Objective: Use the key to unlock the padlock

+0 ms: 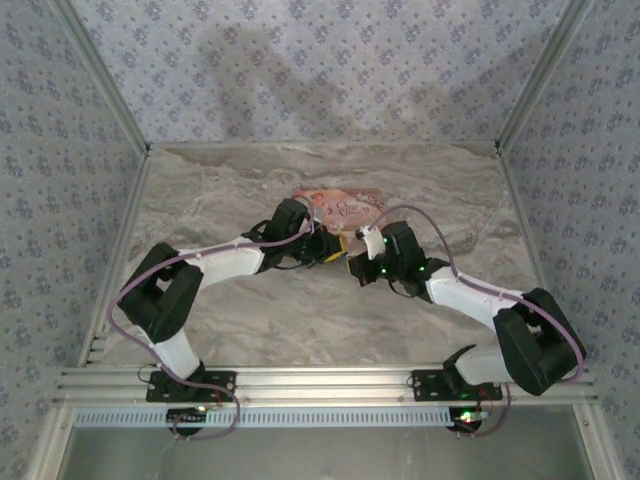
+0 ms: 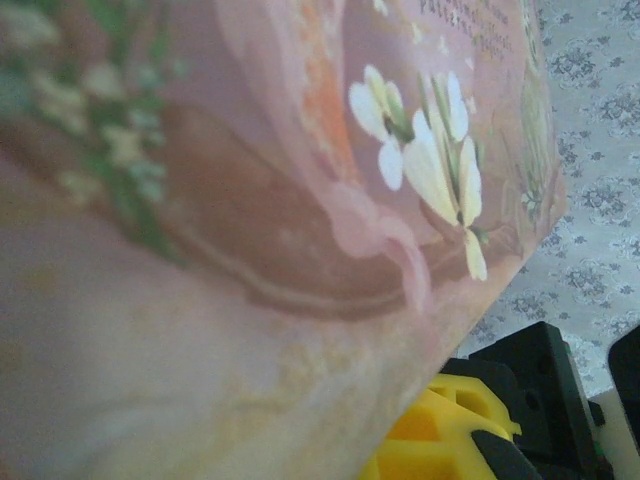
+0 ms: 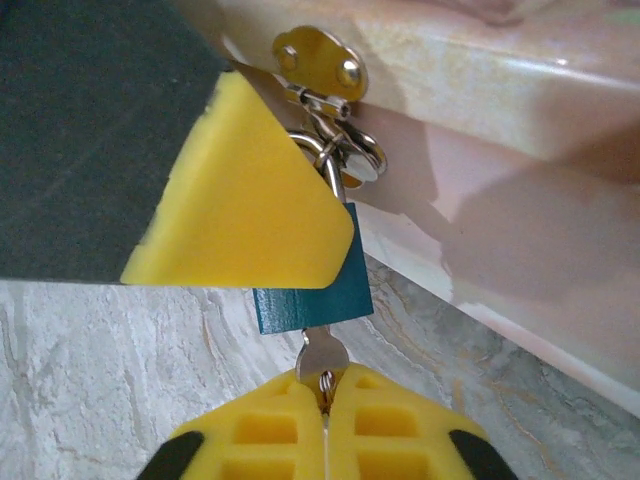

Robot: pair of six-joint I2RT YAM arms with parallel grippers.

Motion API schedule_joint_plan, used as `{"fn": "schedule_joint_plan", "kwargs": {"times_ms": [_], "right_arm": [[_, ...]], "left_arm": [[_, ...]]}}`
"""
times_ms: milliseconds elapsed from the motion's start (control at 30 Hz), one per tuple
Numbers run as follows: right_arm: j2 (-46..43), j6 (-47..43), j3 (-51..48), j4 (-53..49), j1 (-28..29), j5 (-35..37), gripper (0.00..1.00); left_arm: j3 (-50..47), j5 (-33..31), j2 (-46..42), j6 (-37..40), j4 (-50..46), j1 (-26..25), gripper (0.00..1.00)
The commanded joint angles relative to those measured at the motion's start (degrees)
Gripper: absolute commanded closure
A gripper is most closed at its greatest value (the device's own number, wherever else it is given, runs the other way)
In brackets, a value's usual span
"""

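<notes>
Pinching the flat metal head of the key (image 3: 322, 352) with the right fingers (image 3: 275, 415), clamped together with no gap at the bottom of the right wrist view. Showing only that head, with the blade buried in the underside of the padlock (image 3: 310, 300). Sitting blue and upright directly above those fingers, against the front of the pink box (image 3: 500, 230) and over the marbled bench (image 3: 100, 370), hanging clear of it. Half covered by one yellow pad of the left fingers (image 3: 240, 200), laid flat across the upper body and much of the shackle (image 3: 335, 180). Clenched as well, seemingly on the padlock, with the partner pad hidden behind. Hooked somewhere into the small metal loops below a brass hasp plate (image 3: 318, 60) on the box edge, the join itself masked by the pad. Cannot tell whether latched or sprung. Blurred at very close range in the left wrist view: pink print with white flowers, cut off at the edges. Tucked into the lower right corner there, a yellow and black piece (image 2: 440, 440), not assignable to either arm, with patterned wall (image 2: 590, 200) beyond. From above, left arm (image 1: 230, 262) and right arm (image 1: 465, 290) meeting at the near side of the box, the junction too small and crowded to read.
</notes>
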Motion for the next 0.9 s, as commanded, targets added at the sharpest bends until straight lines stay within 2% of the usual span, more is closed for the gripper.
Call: {"fn": "schedule_joint_plan", "kwargs": {"times_ms": [0,67,300,400,433,667,767,867], "right_arm": [[1.25,-1.05,4.44,-0.60,0.62,0.44,0.98],[1.61,-1.50,5.45,-0.98,1.18,1.05,1.00],[2.03,-1.51,6.65,-0.67,2.29,2.07,0.98],[1.39,-1.73,5.86,-1.40,2.45,4.14,0.77],[1.17,-2.01,5.63,-1.68,2.46,4.53,0.74],[1.57,-2.22,5.88,-2.37,2.46,4.20,0.78],[1.41,-2.56,5.89,-3.00,2.38,3.97,0.75],[1.05,-2.92,5.63,-3.05,2.06,2.80,0.87]], "left_arm": [[0.36,4.07,-2.20,-0.44,3.36,-0.90,1.00],[0.19,4.30,-2.11,-0.44,3.61,-1.07,1.00],[0.35,5.33,-1.76,-0.57,4.24,-1.72,1.00],[0.26,4.98,-2.02,-0.35,4.09,-1.47,1.00],[0.25,5.11,-2.04,-0.35,4.07,-1.34,1.00],[0.44,5.09,-1.93,-0.35,4.00,-1.06,1.00],[0.35,4.98,-2.02,-0.09,3.66,-0.88,1.00],[0.11,5.03,-2.19,-0.02,3.41,-0.60,1.00]]}}
